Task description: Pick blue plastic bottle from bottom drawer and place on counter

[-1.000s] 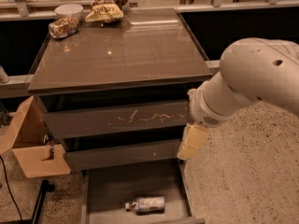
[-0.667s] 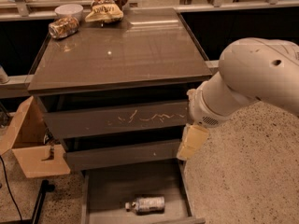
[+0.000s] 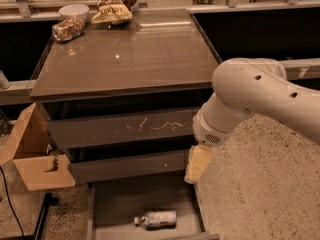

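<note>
Cardboard box (image 3: 31,156): I see it at the far left, beside the cabinet, with a flap standing open.
Can (image 3: 68,28): shiny, lying on its side at the counter's back left corner.
Bowl (image 3: 73,11): pale, just behind the can, at the back edge.
Snack bag (image 3: 115,6): crumpled, at the back of the top, right of the bowl.
Counter (image 3: 135,59): glossy grey-brown top of the cabinet. From my view the can, bowl and bag all sit along its rear.
Scratched drawer (image 3: 125,130): the upper front, with pale scratches across its middle; it reads as closed.
Middle drawer (image 3: 125,166): plain front, standing slightly further out than the scratched one.
Bottom drawer (image 3: 120,204): pulled out toward me, its flat grey floor exposed.
Blue plastic bottle (image 3: 156,219): in the bottom drawer, lying on its side on the floor, cap pointing left, toward the front and a little right of centre.
Gripper (image 3: 198,163): a cream-coloured piece hanging down at the right end of the middle drawer front, above the bottom drawer's right side. It is up and to the right of the bottle, clearly apart from it. I cannot tell whether it is open or closed, and it holds nothing I can see.
Arm (image 3: 255,91): a thick white shell coming in from the right edge.
Floor (image 3: 260,194): speckled, right of the cabinet.
</note>
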`<state>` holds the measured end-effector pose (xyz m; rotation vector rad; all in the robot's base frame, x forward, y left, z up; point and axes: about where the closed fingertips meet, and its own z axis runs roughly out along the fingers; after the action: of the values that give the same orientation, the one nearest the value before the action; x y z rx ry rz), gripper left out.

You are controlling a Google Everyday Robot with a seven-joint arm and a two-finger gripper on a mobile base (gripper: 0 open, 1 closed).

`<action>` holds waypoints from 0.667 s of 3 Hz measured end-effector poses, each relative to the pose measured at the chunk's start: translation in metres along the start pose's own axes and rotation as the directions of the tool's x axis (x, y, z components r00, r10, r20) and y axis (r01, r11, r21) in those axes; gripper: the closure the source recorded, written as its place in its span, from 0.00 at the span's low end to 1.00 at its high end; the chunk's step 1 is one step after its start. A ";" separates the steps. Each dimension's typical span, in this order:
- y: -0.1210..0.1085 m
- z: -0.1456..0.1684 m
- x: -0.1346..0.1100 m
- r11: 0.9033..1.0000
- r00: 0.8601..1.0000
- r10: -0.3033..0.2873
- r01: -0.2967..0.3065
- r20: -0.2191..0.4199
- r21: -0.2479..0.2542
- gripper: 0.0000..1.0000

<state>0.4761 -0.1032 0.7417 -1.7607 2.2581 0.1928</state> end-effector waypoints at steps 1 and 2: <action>0.009 0.040 0.015 0.998 0.999 0.020 -0.021 -0.034 -0.055 0.00; 0.021 0.081 0.034 0.996 0.998 0.037 -0.041 -0.053 -0.082 0.00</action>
<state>0.4592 -0.1083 0.6527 -1.7827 2.3546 0.2559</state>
